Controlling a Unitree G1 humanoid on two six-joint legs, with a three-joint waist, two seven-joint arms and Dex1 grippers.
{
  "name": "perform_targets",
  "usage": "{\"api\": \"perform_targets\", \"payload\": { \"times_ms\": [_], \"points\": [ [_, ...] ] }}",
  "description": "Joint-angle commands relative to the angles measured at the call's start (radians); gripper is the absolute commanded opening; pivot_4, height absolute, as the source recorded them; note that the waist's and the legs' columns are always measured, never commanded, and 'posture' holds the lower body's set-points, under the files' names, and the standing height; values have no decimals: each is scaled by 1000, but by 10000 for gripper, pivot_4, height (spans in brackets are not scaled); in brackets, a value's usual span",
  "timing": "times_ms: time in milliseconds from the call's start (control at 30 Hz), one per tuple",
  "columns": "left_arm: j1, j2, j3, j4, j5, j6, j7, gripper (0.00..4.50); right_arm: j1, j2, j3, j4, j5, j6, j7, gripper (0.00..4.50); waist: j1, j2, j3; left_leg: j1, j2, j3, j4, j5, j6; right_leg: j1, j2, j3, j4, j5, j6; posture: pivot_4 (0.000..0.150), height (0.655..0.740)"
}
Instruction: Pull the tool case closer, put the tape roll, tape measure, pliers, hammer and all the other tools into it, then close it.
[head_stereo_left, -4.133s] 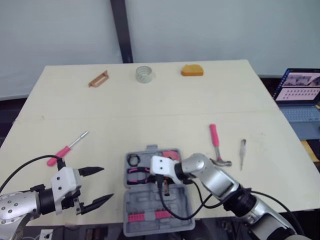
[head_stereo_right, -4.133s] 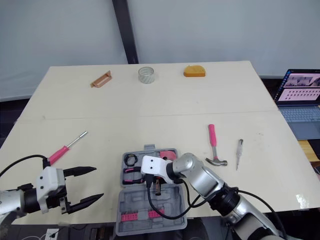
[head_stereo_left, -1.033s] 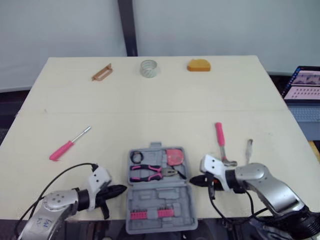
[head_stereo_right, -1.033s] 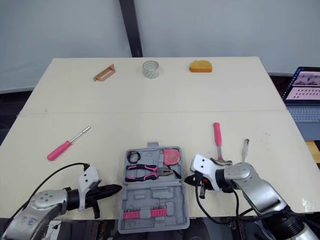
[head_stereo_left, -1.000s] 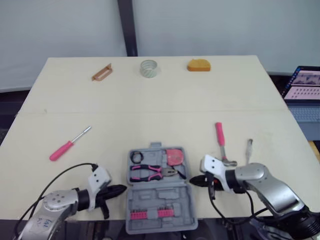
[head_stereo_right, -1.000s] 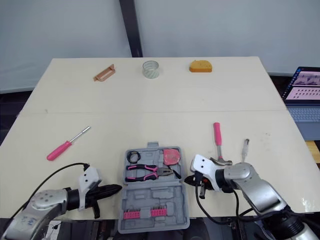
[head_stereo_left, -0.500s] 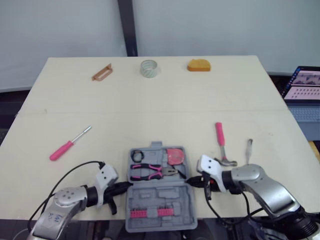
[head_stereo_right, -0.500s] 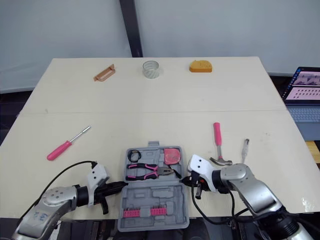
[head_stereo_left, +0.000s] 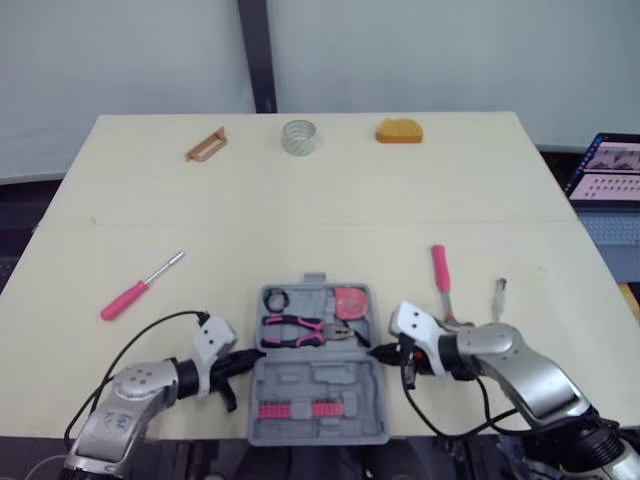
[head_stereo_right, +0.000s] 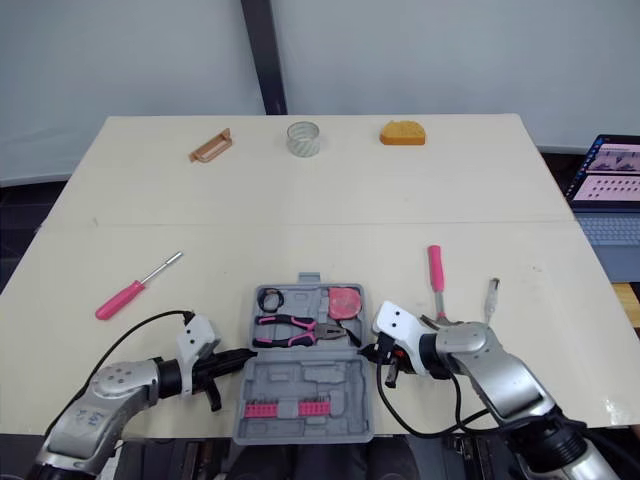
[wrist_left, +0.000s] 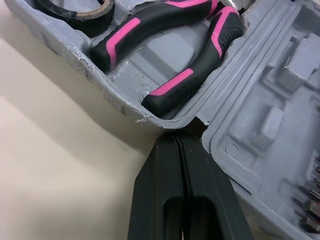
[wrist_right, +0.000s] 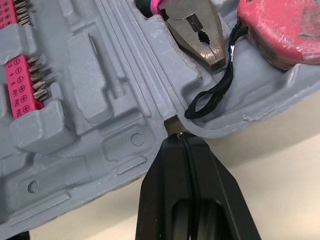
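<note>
Left claw and right claw, both pinched closed, touch the open tool case at the near edge of the table; I see pliers, tape measure and black roll inside.

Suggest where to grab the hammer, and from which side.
Grip the hammer mid pink handle, from above with the right gripper, fingers across its width. It lies flat on the table, handle pointing away, open table on both sides; the metal head sits close to the right arm, so likely awkward.
</note>
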Motion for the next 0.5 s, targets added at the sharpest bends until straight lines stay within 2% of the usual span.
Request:
{"api": "perform_targets", "payload": {
  "times_ms": [33, 500],
  "points": [
    [-34, -23, -8, 3, -6, -28, 2, 109, -28, 36, 2, -14, 14, -25, -11, 0, 1, 0, 0, 0, 0, 0, 0, 0, 0, 0, 0, 0, 0, 0, 0, 1500, 7400],
    [-80, -37, 2, 30, -12, -30, 1, 109, -68, 58, -19, 25, 9, -35, -22, 0, 0, 0, 0, -2, 0, -1, 1, 0, 0, -1, 0, -1, 0, 0, 0, 1500, 7400]
  ]
}}
